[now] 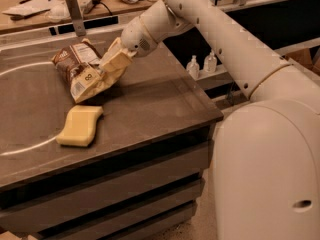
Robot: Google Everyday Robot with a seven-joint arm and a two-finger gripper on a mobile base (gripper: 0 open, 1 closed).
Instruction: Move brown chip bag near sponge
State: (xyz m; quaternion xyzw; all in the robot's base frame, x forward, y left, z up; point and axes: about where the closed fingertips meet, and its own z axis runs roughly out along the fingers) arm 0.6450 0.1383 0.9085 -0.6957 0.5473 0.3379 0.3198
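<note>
**Chip bag held just beside the sponge**

The cream-coloured 2-finger gripper (116,60) sits over the far middle of the dark grey flat table top (160,99), at the end of a white jointed robot arm (225,39) that reaches in from the right. Its fingers are closed on the upper right edge of the brown chip bag (80,74), a crinkly foil pack in brown and cream-white with printed label panels. The bag hangs tilted from that grip, its upper end toward the back of the table and its lower end pointing at the near left.

The pale yellow, thick, wavy-sided sponge (80,126) lies flat on the table just in front of the bag's lower end. Whether the 2 touch cannot be told. A thin white curved line (25,146) runs across the table on the left, ending close to the sponge's near corner.

The robot's large white rounded base (270,174) fills the right foreground. Beyond the table's right edge stand 2 small clear bottles (193,66) side by side.
</note>
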